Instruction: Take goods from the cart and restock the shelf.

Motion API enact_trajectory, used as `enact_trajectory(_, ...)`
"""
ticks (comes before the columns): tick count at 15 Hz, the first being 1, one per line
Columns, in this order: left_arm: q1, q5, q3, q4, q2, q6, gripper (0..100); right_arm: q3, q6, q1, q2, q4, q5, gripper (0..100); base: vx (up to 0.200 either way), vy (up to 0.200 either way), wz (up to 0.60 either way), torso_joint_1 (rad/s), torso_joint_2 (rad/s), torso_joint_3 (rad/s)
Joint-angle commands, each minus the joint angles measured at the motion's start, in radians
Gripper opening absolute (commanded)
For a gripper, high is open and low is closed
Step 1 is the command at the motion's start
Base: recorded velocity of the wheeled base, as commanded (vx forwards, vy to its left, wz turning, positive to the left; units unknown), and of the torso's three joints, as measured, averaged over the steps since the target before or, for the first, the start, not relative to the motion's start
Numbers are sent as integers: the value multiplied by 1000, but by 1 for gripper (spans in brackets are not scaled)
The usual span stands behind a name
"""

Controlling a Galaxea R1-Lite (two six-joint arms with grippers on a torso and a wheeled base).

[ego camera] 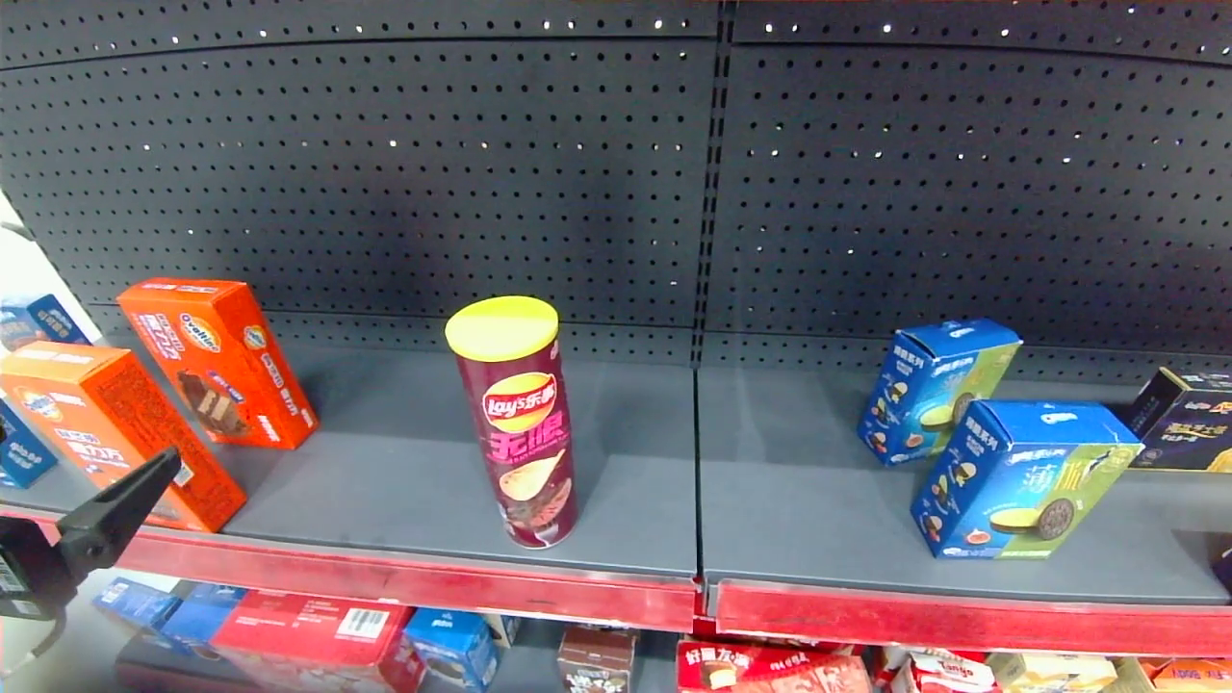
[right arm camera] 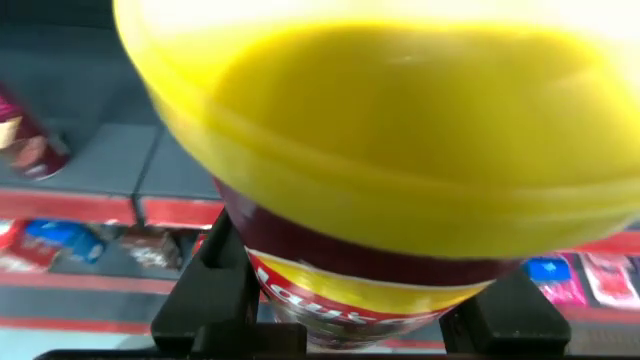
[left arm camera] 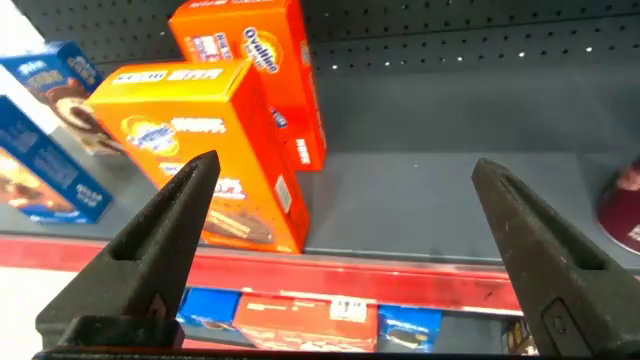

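Note:
A maroon chips can with a yellow lid (ego camera: 520,423) stands upright near the front of the grey shelf (ego camera: 385,481), about the middle. A second can of the same kind (right arm camera: 400,150) is held lid-first close to the right wrist camera, with my right gripper (right arm camera: 360,300) shut on its body, one finger on each side. The standing can (right arm camera: 25,140) shows small, off to the side beyond it. My left gripper (left arm camera: 345,170) is open and holds nothing, in front of the shelf's red front edge, close to the orange boxes; one of its fingers (ego camera: 125,500) shows at the lower left.
Two orange boxes (ego camera: 217,361) (ego camera: 115,433) stand at the shelf's left, two blue cookie boxes (ego camera: 934,390) (ego camera: 1025,476) at its right, and a dark box (ego camera: 1179,419) at the far right. Bare shelf lies on both sides of the can. Packed goods (ego camera: 318,635) fill the shelf below.

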Motion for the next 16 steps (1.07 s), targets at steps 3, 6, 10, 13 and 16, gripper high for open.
enact_trajectory(3, 1, -2, 7, -1, -6, -1, 100, -66, 33, 203, 94, -13, -33, 0, 0, 0, 0, 0, 0, 0)
enact_trajectory(6, 6, 1, 17, -1, -6, -1, 100, -115, 55, 362, 114, 19, -33, 0, 0, 0, 0, 0, 0, 0)
enact_trajectory(10, 6, 3, 24, -1, -3, 4, 100, -158, 52, 485, 108, 108, -33, 0, 0, 0, 0, 0, 0, 0)
enact_trajectory(13, 3, 37, 33, 1, 0, 11, 100, -172, 45, 628, 162, 126, -322, 0, 0, 0, 0, 0, 0, 0)
enact_trajectory(16, 4, 78, 29, 1, -3, 39, 100, -158, 96, 743, 211, 96, -632, 0, 0, 0, 0, 0, 0, 0)
